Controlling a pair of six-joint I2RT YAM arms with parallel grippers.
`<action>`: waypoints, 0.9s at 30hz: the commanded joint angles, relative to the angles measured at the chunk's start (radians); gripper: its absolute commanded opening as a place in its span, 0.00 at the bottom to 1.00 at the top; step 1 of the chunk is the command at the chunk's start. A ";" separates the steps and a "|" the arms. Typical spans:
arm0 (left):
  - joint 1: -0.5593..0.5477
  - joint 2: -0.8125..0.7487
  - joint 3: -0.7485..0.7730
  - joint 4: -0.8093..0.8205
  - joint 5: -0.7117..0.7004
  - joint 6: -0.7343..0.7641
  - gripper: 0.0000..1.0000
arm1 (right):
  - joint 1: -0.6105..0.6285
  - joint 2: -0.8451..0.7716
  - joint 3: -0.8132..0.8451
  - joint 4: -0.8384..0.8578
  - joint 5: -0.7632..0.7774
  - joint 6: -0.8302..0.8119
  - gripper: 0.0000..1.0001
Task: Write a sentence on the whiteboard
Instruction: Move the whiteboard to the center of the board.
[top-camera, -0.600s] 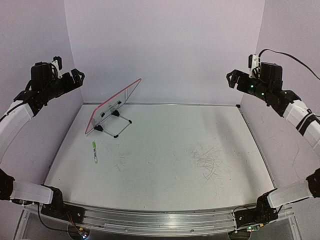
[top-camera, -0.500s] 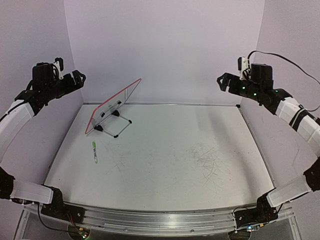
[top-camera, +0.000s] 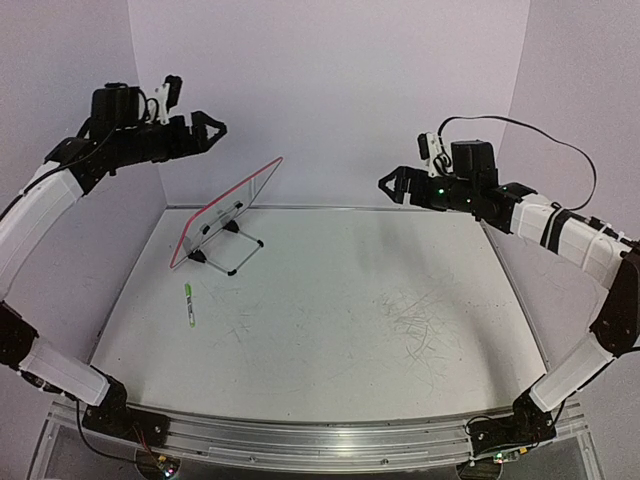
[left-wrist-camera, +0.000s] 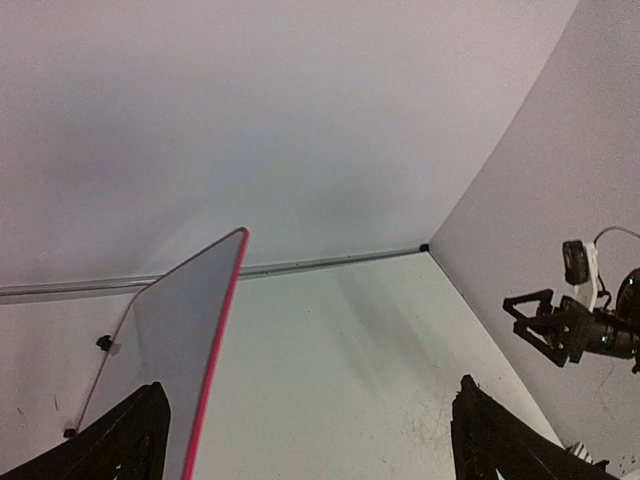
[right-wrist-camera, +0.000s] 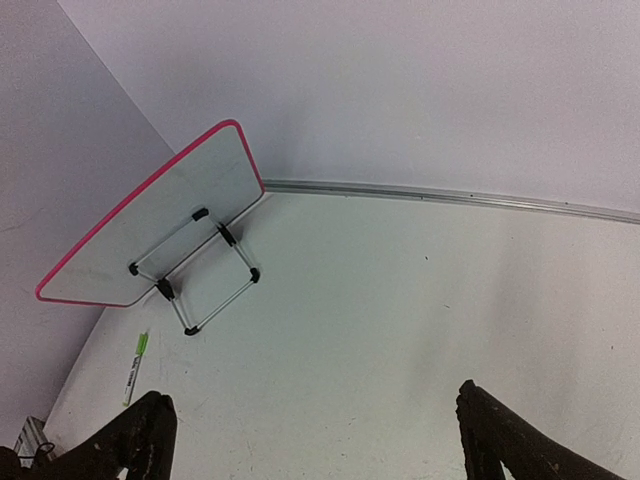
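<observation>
The whiteboard, white with a red-pink rim, leans on its silver wire stand at the table's far left. The right wrist view shows the whiteboard's back and stand; the left wrist view shows the whiteboard almost edge-on. No sentence shows on it in any view. My left gripper hangs open in the air, above and left of the board's top corner. My right gripper is open too, high over the table's far right. Both my left gripper and right gripper hold nothing between their fingers.
A green marker lies on the table in front of the board, and the marker shows at the right wrist view's lower left. Grey scratch marks cover the table's right half. Pale walls close the back and sides.
Both arms have swung inward. The left gripper moved right toward the board's top, the right gripper moved left and a little lower. Board and marker stayed put.
</observation>
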 joint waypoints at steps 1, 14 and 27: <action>-0.069 0.108 0.096 -0.167 -0.220 0.072 1.00 | 0.004 -0.038 -0.022 0.057 -0.028 0.023 0.98; -0.087 0.254 0.098 -0.383 -0.362 0.113 0.99 | 0.028 -0.049 -0.089 0.096 -0.045 0.051 0.98; -0.101 0.364 0.145 -0.471 -0.381 0.086 0.74 | 0.071 0.020 -0.068 0.135 -0.075 0.070 0.98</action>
